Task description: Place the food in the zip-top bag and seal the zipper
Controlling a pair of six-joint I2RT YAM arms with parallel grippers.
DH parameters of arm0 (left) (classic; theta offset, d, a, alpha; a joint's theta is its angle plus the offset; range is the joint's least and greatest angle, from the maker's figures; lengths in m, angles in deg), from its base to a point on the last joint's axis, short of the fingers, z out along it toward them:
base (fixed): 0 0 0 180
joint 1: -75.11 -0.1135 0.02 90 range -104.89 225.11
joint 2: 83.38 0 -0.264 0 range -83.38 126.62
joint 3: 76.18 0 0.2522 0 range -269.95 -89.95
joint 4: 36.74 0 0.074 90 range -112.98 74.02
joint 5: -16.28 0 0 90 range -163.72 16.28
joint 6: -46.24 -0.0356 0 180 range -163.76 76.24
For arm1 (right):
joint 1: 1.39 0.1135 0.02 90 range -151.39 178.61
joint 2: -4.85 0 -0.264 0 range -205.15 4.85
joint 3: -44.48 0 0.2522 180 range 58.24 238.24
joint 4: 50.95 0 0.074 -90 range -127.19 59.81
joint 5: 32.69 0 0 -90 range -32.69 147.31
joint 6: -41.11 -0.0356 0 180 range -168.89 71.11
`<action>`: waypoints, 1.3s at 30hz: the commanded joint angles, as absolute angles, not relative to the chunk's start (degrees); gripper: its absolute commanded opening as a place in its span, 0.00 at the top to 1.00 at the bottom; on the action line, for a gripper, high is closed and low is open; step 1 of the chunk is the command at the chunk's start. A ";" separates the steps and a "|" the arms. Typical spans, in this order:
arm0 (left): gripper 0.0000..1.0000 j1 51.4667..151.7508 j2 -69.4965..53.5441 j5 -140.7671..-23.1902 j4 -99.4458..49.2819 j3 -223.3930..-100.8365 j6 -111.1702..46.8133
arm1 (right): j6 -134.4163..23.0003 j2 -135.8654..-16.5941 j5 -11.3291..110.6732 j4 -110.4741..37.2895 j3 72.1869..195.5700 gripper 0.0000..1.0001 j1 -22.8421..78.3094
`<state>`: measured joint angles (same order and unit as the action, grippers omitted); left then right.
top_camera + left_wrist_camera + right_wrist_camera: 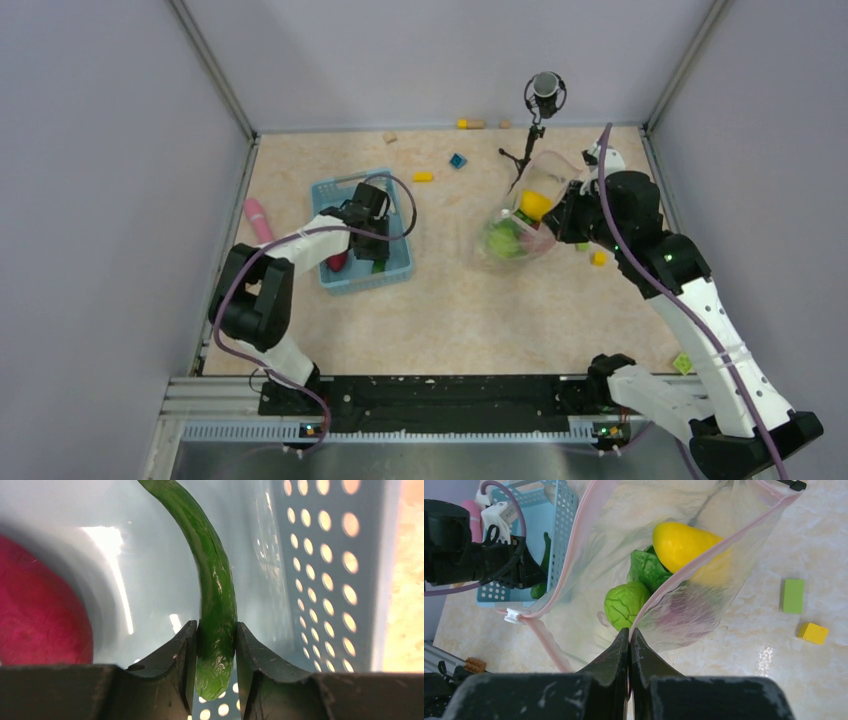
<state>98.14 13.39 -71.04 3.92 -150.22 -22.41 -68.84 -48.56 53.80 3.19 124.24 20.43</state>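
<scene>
Light: bright, even | Glare: white streak on basket (107,550) | Focus: red piece (40,605) blurred

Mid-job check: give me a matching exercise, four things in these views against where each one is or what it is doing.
1. cucumber
2. yellow citrus
3. green block
4. right tool

A. inside the zip-top bag
B. shut on the bag's edge
C. on the table, outside the bag
D. gripped by the left tool, in the basket

Pairs: 1-D, 2-A, 3-C, 4-B
</scene>
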 commanded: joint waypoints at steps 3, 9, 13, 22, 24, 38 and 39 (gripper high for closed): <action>1.00 98.31 -0.18 -67.58 -0.02 -147.08 -20.78 | -68.08 -47.31 54.23 1.58 123.74 1.00 19.90; 1.00 98.31 -12.57 -69.42 -4.83 -143.86 -21.63 | -68.13 -47.53 53.35 1.18 123.45 1.00 19.93; 1.00 98.31 -19.58 -81.82 -11.40 -142.80 -25.44 | -68.19 -47.72 52.68 0.98 123.44 1.00 19.91; 1.00 100.30 -22.62 -123.93 -41.31 -140.56 -25.05 | -68.09 -48.18 48.42 0.13 123.15 1.00 19.91; 1.00 102.93 -21.57 -123.08 -45.78 -141.71 -24.66 | -68.12 -48.32 47.71 -0.04 123.07 1.00 19.90; 1.00 113.38 -4.91 -115.64 -55.78 -161.67 -20.55 | -67.55 -47.87 41.68 -0.80 124.12 1.00 19.95; 1.00 113.35 -3.49 -115.70 -55.76 -163.32 -19.67 | -67.55 -47.82 41.37 -0.82 124.34 1.00 19.94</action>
<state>113.33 -7.68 -117.73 -47.64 -156.82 -24.97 -68.36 -48.58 43.62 1.95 123.08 20.43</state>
